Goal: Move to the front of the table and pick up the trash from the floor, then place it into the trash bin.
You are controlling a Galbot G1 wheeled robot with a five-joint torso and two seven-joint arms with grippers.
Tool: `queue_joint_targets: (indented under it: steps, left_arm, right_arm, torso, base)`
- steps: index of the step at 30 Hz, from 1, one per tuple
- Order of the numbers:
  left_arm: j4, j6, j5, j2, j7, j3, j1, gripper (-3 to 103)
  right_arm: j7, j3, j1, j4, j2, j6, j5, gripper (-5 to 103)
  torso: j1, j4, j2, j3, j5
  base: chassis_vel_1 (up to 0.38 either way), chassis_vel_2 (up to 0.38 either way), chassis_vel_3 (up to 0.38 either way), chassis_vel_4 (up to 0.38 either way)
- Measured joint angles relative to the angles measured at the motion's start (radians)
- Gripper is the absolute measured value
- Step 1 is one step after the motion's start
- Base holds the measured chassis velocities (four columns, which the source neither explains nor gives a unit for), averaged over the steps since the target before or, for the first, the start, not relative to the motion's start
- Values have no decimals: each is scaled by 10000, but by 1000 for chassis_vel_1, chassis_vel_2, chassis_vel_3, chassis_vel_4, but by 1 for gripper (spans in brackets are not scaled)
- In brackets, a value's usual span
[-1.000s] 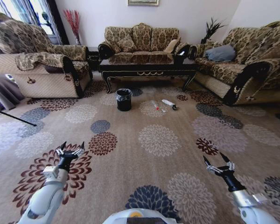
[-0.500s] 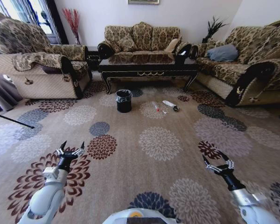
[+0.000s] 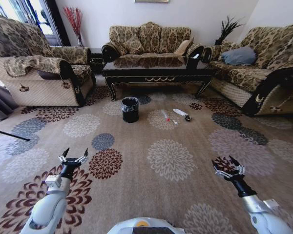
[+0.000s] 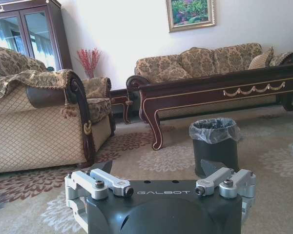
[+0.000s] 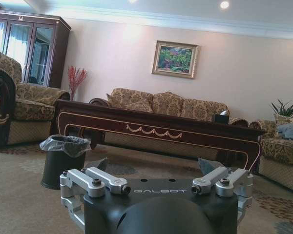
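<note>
The dark wood table (image 3: 156,74) stands ahead, before the middle sofa, and shows too as the table (image 4: 219,90) and table (image 5: 156,129). On the patterned floor (image 3: 171,158) in front of it lies the trash: a clear bottle (image 3: 165,115) with a red cap, a white wrapper (image 3: 179,112) and a small dark scrap (image 3: 188,118). The black trash bin (image 3: 130,109) with a clear liner stands left of them, seen also as the bin (image 4: 215,146) and bin (image 5: 62,161). My left gripper (image 3: 73,158) and right gripper (image 3: 228,166) hang open and empty, low over the carpet, well short of the trash.
Patterned sofas ring the carpet: one sofa (image 3: 36,73) at left, one sofa (image 3: 149,41) behind the table, one sofa (image 3: 263,66) at right. A thin dark rod (image 3: 10,134) lies at far left. Open carpet stretches between me and the trash.
The whole view has shifted: table, bin and trash sit slightly nearer and lower in the picture, so the robot has moved forward. Both grippers stay open and held as before.
</note>
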Motion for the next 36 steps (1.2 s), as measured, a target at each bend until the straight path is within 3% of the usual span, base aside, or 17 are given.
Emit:
queue_joint_targets:
  steps: [36]
  left_arm:
    - [203, -102, -93, 16, -23, -48, -33, 100]
  right_arm:
    - [-277, -35, -42, 189, 124, -67, -39, 100]
  torso:
    - [1, 2, 0, 15, -3]
  base:
    - [-103, 104, 101, -103]
